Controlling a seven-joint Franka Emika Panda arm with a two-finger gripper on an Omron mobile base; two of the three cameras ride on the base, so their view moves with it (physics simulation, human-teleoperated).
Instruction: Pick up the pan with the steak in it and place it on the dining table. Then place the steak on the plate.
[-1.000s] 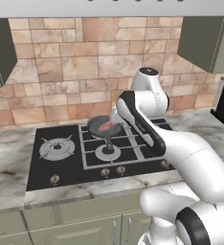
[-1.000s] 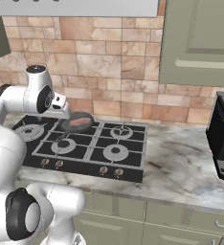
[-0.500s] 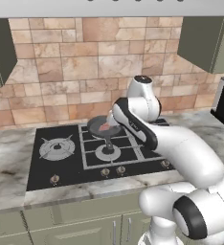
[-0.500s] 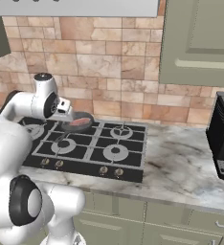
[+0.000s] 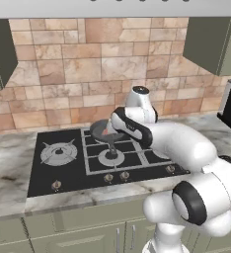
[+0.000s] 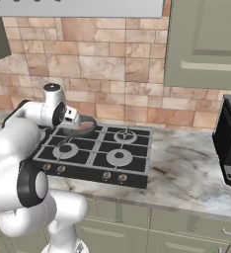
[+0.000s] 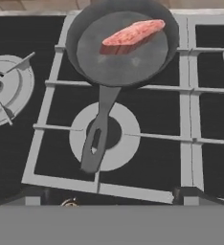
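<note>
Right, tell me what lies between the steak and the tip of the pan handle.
In the hand view, from the steak toward the handle tip: bare pan floor, then the pan's rim, then the handle itself, running over the stove grate and front burner.

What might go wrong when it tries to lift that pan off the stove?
The steak lies loose near the far edge of the pan; a tilt while lifting might slide it out. The only grip is the narrow handle, so the pan may twist or sag. It could also catch on the raised stove grates.
</note>
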